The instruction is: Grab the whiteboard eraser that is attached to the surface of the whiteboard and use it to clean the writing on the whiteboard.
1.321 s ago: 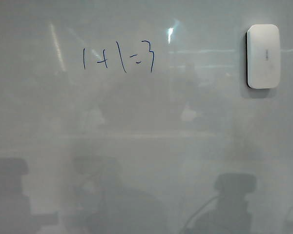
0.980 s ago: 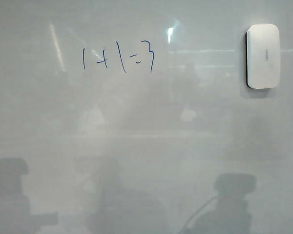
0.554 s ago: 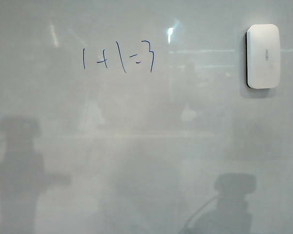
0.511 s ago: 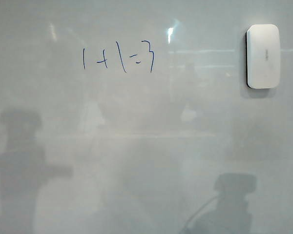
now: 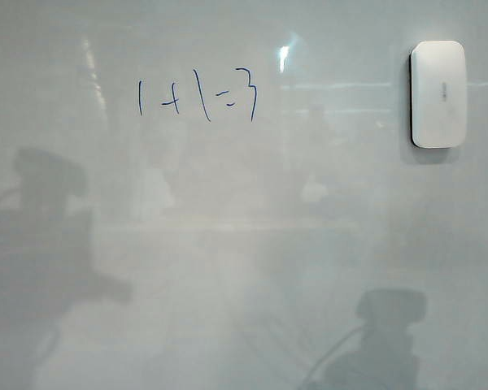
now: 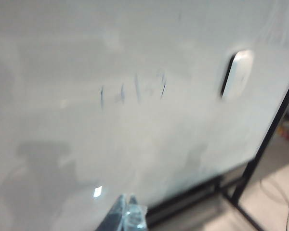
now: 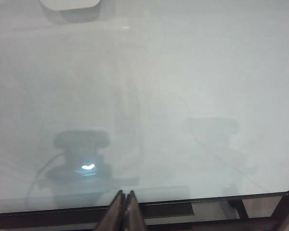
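With the right gripper (image 7: 124,204) pressed shut and empty and the left gripper (image 6: 126,219) seemingly shut too, the whiteboard eraser (image 5: 439,93) sits well apart from both, so open wide before closing across its sides.

- Whiteboard (image 5: 244,244): runs past every edge of the exterior view; its full extent is not shown.
- Whiteboard eraser (image 7: 70,4): cut off by the frame edge in the right wrist view, only one rounded end visible. In the left wrist view it is soft and blurred.
- Writing (image 6: 132,90): smeared by blur in the left wrist view, characters barely legible.
- Left gripper (image 6: 126,219): only the finger tips enter the frame, blurred; spacing unreadable.
- Right gripper (image 7: 124,211): fingers cropped at the edge, tips pressed together.
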### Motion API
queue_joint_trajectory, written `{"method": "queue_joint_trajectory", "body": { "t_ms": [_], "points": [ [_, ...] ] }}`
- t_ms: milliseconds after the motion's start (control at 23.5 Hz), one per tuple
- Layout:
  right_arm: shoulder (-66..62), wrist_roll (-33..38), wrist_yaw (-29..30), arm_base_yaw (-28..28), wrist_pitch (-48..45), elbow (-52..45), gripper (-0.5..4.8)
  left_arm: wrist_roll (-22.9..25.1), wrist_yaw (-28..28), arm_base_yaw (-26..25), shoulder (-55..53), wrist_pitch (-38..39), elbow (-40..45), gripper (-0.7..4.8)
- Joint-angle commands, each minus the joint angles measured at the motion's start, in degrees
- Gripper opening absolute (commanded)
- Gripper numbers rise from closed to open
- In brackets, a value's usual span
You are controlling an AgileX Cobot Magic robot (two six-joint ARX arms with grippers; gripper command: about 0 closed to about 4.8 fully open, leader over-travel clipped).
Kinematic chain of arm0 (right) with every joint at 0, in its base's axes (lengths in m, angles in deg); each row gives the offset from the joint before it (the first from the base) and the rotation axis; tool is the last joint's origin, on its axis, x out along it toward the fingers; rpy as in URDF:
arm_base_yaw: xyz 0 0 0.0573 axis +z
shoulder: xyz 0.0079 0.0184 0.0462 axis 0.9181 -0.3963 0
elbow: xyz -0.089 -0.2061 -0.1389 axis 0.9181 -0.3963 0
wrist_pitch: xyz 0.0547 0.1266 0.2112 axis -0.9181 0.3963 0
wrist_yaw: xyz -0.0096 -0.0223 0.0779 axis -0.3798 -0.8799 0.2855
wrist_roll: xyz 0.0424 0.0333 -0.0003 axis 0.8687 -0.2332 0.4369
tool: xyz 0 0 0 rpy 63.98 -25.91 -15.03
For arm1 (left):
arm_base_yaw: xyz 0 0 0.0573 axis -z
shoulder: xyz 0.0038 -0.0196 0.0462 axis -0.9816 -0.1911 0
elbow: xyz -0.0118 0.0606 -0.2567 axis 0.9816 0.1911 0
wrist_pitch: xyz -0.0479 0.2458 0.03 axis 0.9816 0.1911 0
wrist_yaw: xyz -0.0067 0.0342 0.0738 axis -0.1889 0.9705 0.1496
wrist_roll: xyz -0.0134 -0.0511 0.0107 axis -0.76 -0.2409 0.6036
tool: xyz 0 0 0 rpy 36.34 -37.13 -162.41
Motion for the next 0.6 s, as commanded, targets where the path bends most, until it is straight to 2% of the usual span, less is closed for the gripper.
{"method": "queue_joint_trajectory", "body": {
  "t_ms": [43,298,511,597],
  "points": [
    [0.04,0.17,-0.04,-0.04,-0.85,0.11,-0.08,0.04,0.59,-0.11,0.07,5.66,0.13,-0.05],
    [0.04,0.17,-0.04,-0.04,-0.87,0.11,-0.08,4.83,3.30,-0.11,0.04,3.02,1.01,-0.05],
    [0.04,0.09,-0.02,-0.04,-0.87,0.11,-0.08,5.03,4.24,-0.15,0.02,-7.65,5.90,-0.05],
    [0.04,-5.79,-1.57,-0.11,-1.57,0.04,-0.08,5.03,4.20,-0.15,0.02,-12.07,8.46,-0.05]
  ]
}}
